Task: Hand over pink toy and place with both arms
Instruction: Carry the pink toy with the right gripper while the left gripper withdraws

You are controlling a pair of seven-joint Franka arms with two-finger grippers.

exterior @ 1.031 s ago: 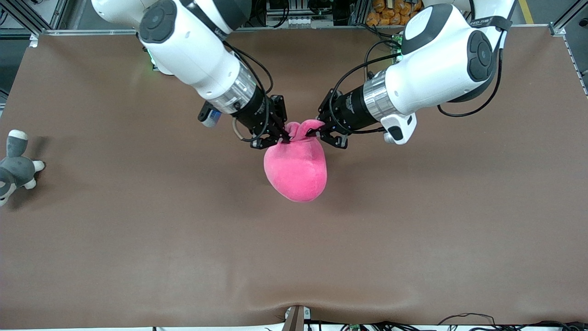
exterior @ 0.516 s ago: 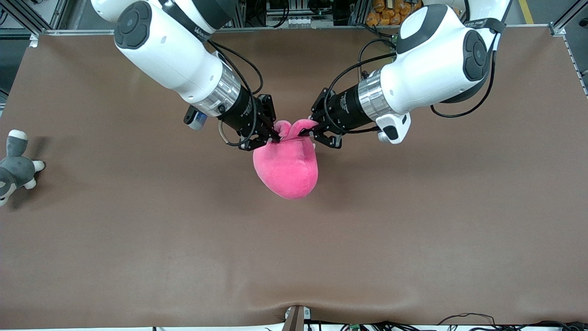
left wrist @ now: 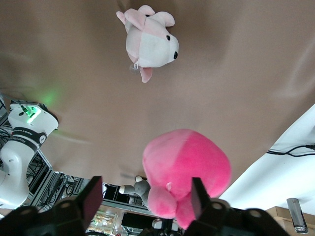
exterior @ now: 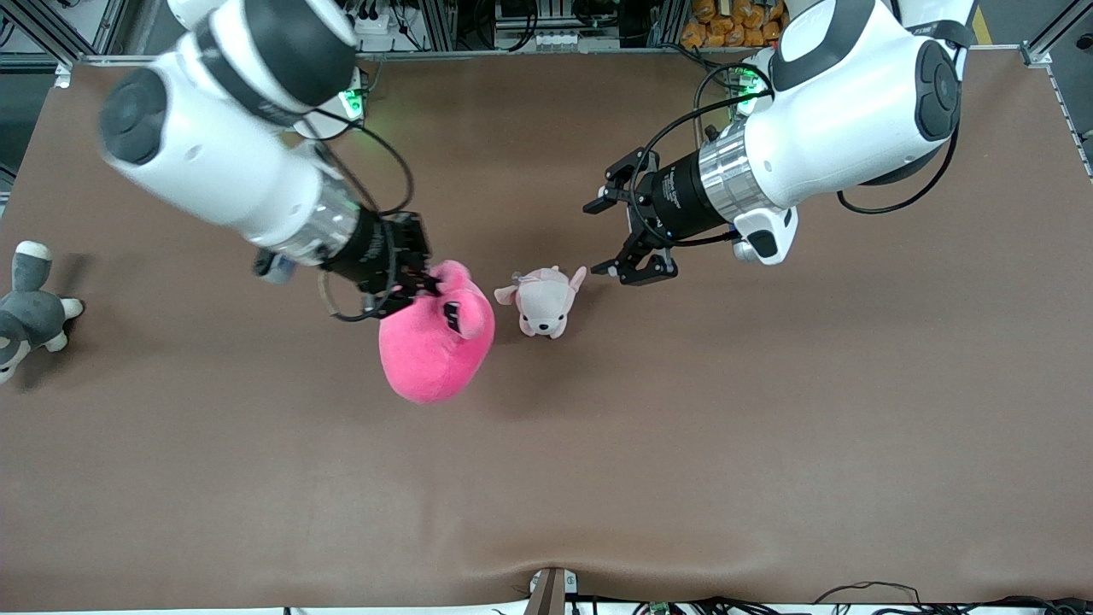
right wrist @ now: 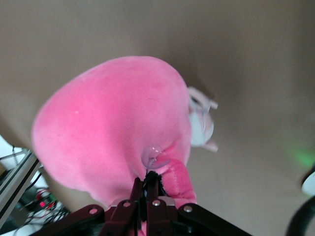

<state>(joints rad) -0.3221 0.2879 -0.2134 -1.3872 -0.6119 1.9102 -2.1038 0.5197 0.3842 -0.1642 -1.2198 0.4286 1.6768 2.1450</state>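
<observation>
1. Pink toy [exterior: 435, 350] hangs a little left of the centre of the front view, held from its top by the right gripper [exterior: 416, 286], whose fingers are pressed together on a small fold of plush beside the eye stalks; in the right wrist view the toy [right wrist: 118, 137] fills the middle of the frame
2. Left gripper [exterior: 628, 231] is in the upper right part of the front view, jaws spread wide and holding nothing; we judge that the handover is done and this arm is drawing back
3. A small puppy plush [exterior: 542, 301] lies on the table [exterior: 768, 427] just beside the toy, at the centre of the frame; a grey husky plush [exterior: 26, 312] lies at the left edge
4. For the placing, we should bring the toy down over bare table toward the lower left of the frame, well apart from the puppy, so the big soft body does not push it
5. We should lower until the round bottom rests and flattens a little, and open the fingers only then; the pinch is small, so we move without swinging, or the fold could slip out
</observation>
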